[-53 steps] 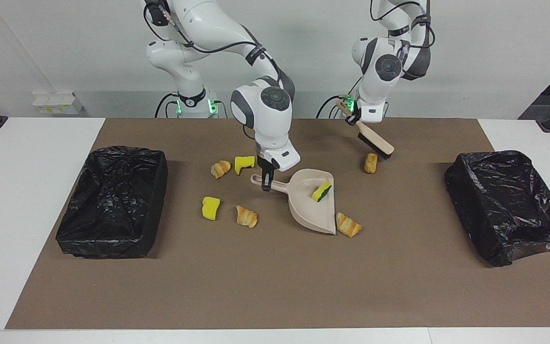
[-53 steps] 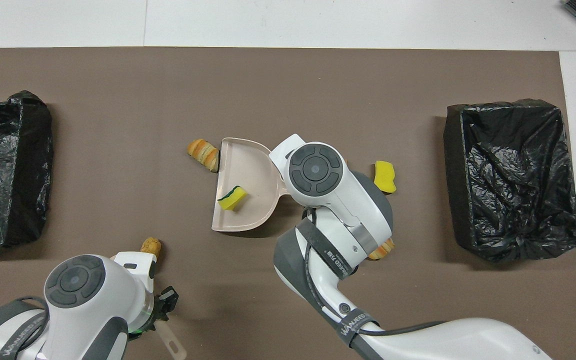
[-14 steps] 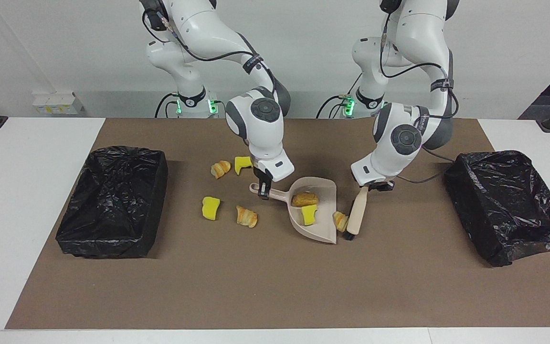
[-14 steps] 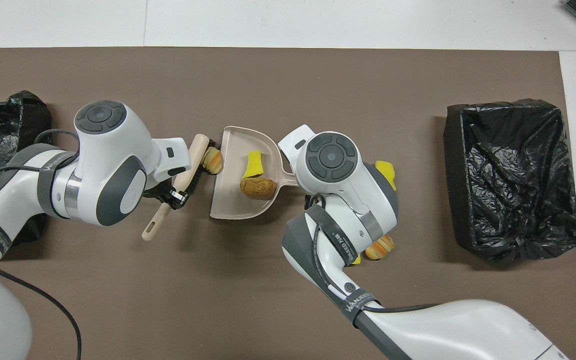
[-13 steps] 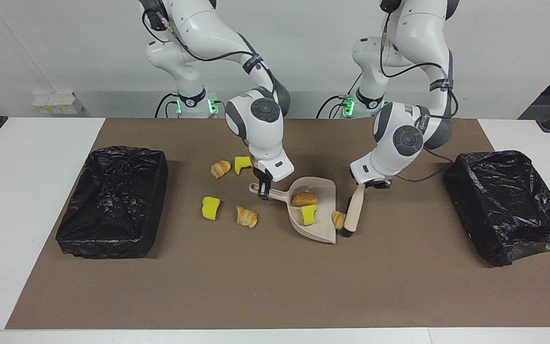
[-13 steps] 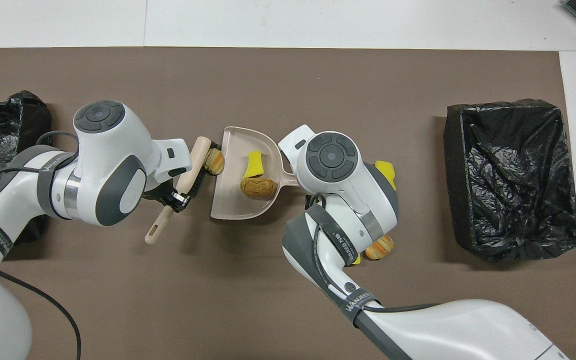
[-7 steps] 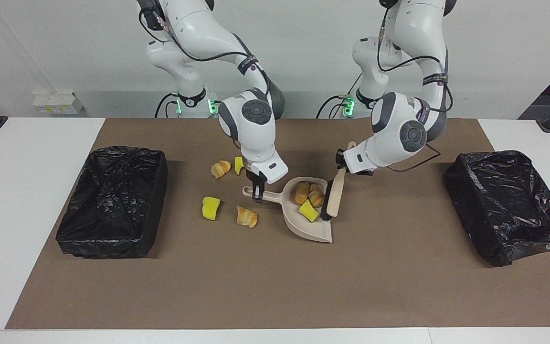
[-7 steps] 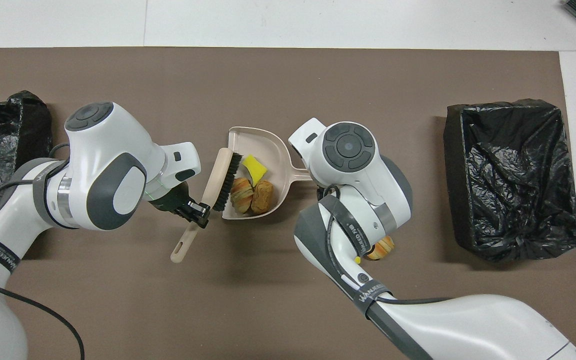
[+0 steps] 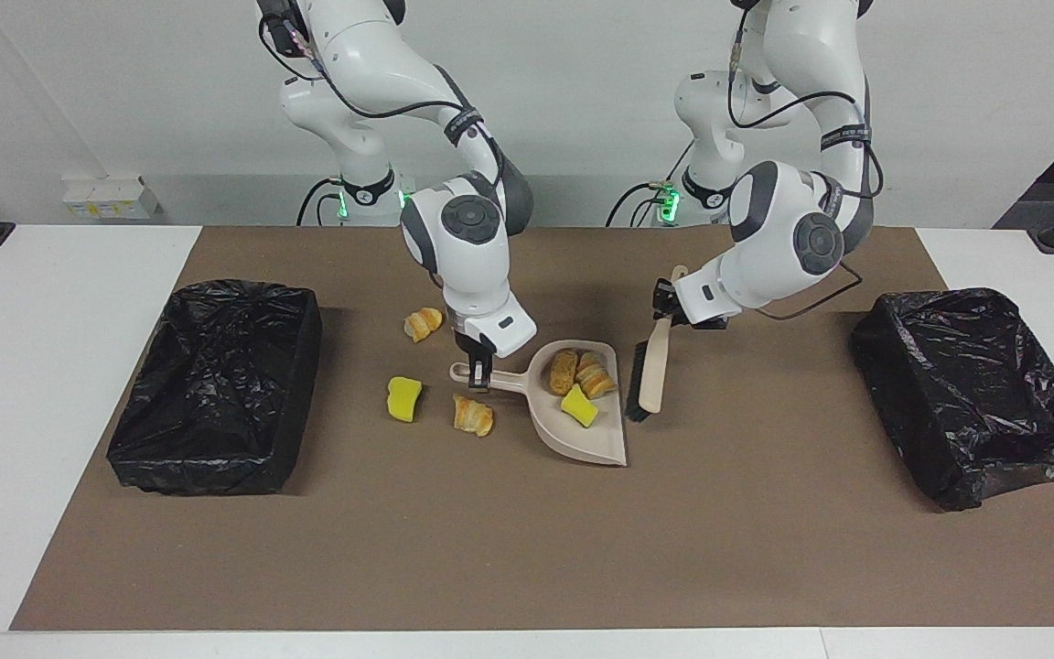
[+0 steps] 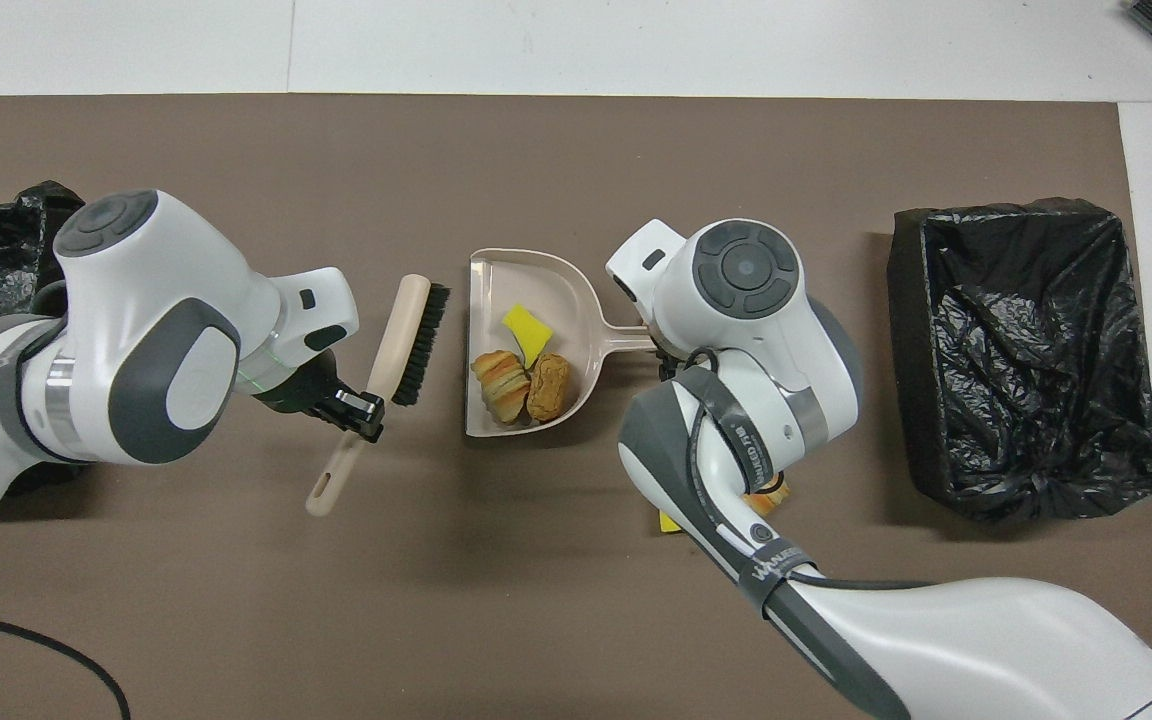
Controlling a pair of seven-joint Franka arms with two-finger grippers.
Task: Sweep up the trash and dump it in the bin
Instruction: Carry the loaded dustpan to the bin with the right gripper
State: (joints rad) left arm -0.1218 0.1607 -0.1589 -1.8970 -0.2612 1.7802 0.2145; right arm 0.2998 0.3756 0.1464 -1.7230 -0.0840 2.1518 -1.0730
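My right gripper is shut on the handle of the beige dustpan, which lies on the mat. In the pan are two bread pieces and a yellow sponge chunk. My left gripper is shut on the handle of the beige brush, held just apart from the pan's open mouth. Loose trash lies by the pan's handle: a croissant, a yellow sponge and another croissant. My right arm hides one more sponge.
A black-lined bin stands at the right arm's end of the brown mat. A second black-lined bin stands at the left arm's end.
The brush pushed a third piece into the pan, then drew back from the pan's mouth. The dustpan slid a little toward the right arm's end.
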